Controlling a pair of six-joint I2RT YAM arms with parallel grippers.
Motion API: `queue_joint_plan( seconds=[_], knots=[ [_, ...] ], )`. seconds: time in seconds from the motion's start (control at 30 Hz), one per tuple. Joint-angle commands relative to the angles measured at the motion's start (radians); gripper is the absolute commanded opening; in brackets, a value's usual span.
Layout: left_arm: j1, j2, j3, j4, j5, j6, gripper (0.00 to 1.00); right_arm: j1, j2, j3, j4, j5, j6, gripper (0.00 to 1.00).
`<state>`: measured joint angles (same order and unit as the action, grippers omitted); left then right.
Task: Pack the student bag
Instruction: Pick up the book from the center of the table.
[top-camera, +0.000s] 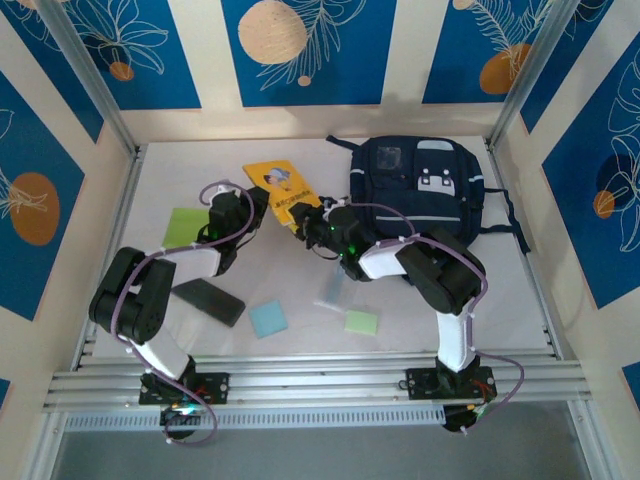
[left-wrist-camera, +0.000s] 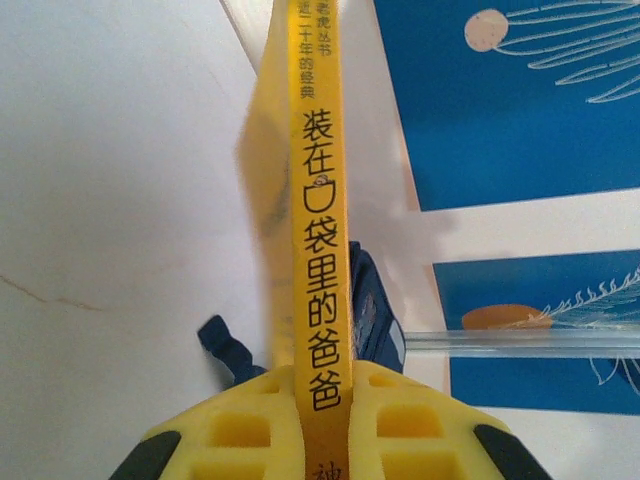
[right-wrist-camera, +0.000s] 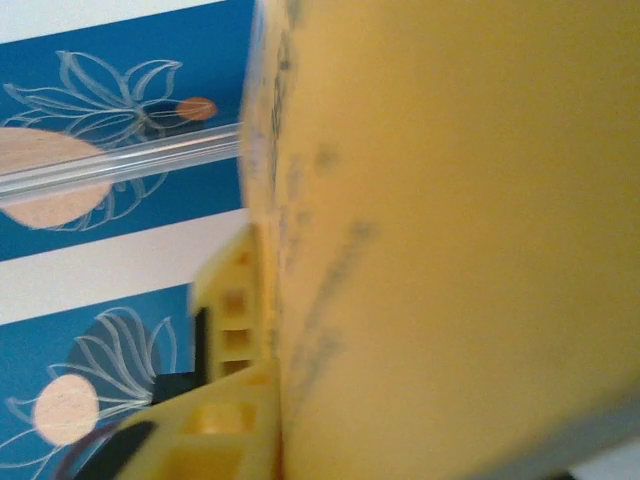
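Left pincer (left-wrist-camera: 322, 400) clamps the stiff book (left-wrist-camera: 318, 200) by its spine; right pincer (top-camera: 306, 222) at it, grip unclear; bag (top-camera: 418, 185) looks limp, best taken by its rim

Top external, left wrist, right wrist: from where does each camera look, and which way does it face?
Top external: above and behind the arms, looking down on the table; both arms show, left gripper and right gripper at the yellow book.
Left wrist: looks along its fingers, shut on the book's spine, toward the student bag.
Right wrist: close against the book's cover, one finger beside it.
Shared: the book.
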<state>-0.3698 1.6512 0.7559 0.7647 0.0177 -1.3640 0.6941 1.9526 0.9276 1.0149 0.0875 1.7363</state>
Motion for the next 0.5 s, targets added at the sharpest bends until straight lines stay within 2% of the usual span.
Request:
queue_joint_plan(
  seconds=[0.0, 0.03, 0.07, 0.2, 0.23, 0.3, 0.47],
  knots=[
    [-0.017, -0.04, 0.0, 0.086, 0.02, 0.014, 0.0, -0.021, -0.017, 0.006, 0.058, 0.023, -0.023, 0.07],
    [-0.018, -0.037, -0.001, 0.084, 0.026, 0.013, 0.0, -0.031, -0.024, 0.004, 0.06, 0.006, -0.027, 0.03],
    [-0.019, -0.034, -0.003, 0.083, 0.037, 0.013, 0.07, -0.042, -0.033, -0.001, 0.066, -0.01, -0.034, 0.0],
    [-0.02, -0.029, 0.018, 0.044, 0.148, 0.046, 0.54, -0.102, -0.095, -0.016, 0.01, -0.101, -0.116, 0.0],
    [-0.022, -0.03, 0.029, 0.012, 0.179, 0.067, 0.59, -0.118, -0.12, -0.026, -0.022, -0.119, -0.144, 0.0],
    [-0.026, -0.032, 0.056, -0.057, 0.246, 0.131, 0.66, -0.162, -0.188, -0.041, -0.118, -0.167, -0.232, 0.0],
    [-0.059, -0.028, 0.136, -0.248, 0.36, 0.286, 0.67, -0.307, -0.364, -0.088, -0.415, -0.276, -0.44, 0.0]
  ],
)
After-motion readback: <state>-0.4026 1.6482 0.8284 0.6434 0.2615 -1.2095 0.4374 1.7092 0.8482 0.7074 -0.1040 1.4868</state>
